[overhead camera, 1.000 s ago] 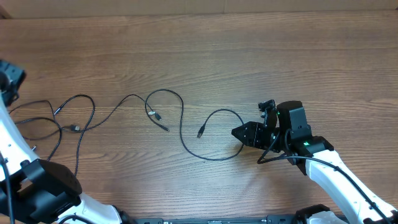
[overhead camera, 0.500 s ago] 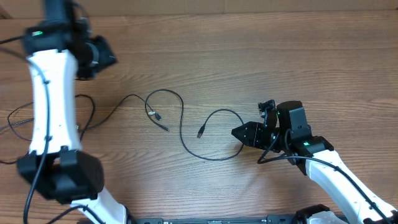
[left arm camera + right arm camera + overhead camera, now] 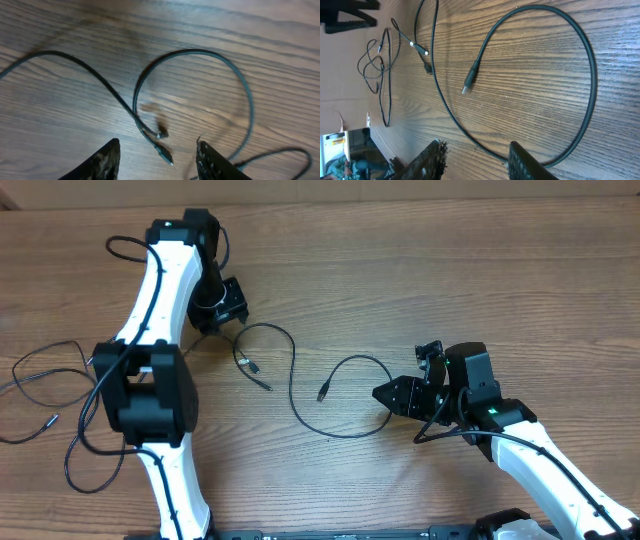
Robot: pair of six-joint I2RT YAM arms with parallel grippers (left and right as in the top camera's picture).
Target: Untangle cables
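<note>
Across the table (image 3: 450, 270) the cables (image 3: 292, 385) lie in two groups: a long middle cable (image 3: 330, 434) that snakes from near the left arm to the right arm, and a loose scatter of thin strands (image 3: 48, 420) at the far left edge. The left tool (image 3: 232, 305) hangs over the upper bend of the middle cable. Its wrist view shows the fingers (image 3: 107, 160) spread wide with nothing pinched, and two small plug ends (image 3: 161, 134) lie just ahead of and between them, where two runs of cord cross. The right tool (image 3: 385, 393) sits at the right-hand bend of the big loop, its fingers (image 3: 432, 157) also parted and empty. The cord passes beneath the gap, and the free plug (image 3: 469, 82) lies well inside the loop. Assessment: the work is at the approach stage, with no cable lifted and the crossing by the two plugs not yet undone. The next move appears to call for the left tool to descend squarely over one strand at that crossing and close on it alone, then draw it clear. The cord is far thinner than the fingers, so a flat, low pinch against the wood is required.
</note>
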